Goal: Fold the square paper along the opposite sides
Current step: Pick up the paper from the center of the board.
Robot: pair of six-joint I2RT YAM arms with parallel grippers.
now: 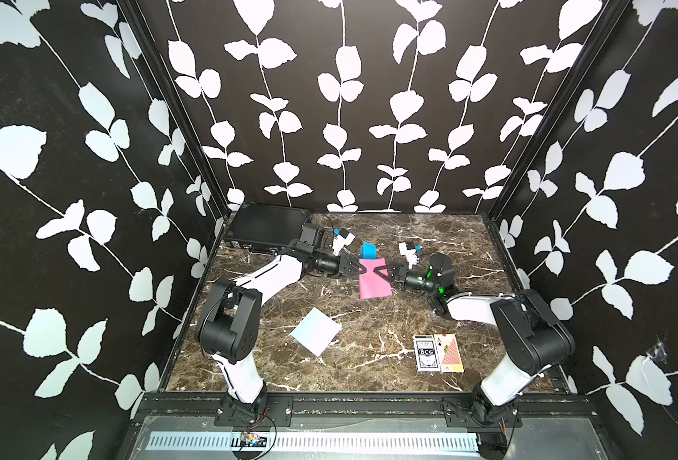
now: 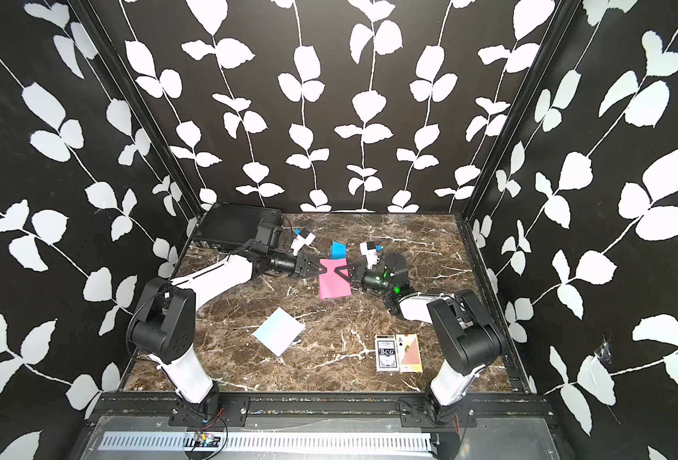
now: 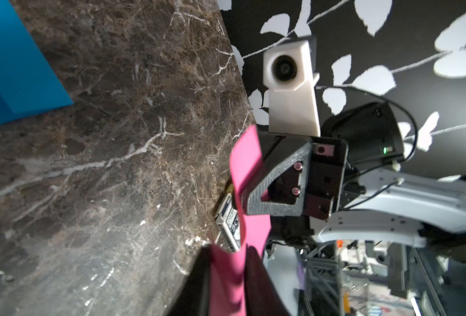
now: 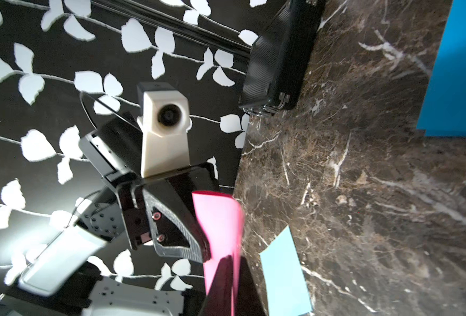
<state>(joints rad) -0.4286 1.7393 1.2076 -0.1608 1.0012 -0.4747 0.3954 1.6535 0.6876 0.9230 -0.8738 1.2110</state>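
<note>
The pink paper (image 1: 375, 288) (image 2: 333, 288) is at the middle of the marble table, its far part caught between my two grippers, which meet tip to tip over it. My left gripper (image 1: 363, 270) (image 3: 229, 250) comes in from the left. Its fingers stand apart, with the paper (image 3: 244, 164) rumpled loosely in the gap. My right gripper (image 1: 374, 272) (image 4: 236, 258) comes in from the right and is shut on the paper's (image 4: 218, 219) edge, which shows as a thin pink line between its fingers.
A light blue square sheet (image 1: 316, 330) lies near the front left. A darker blue folded paper (image 1: 368, 250) lies just behind the grippers. Two card boxes (image 1: 438, 352) sit at the front right. A black case (image 1: 267, 229) fills the back left corner.
</note>
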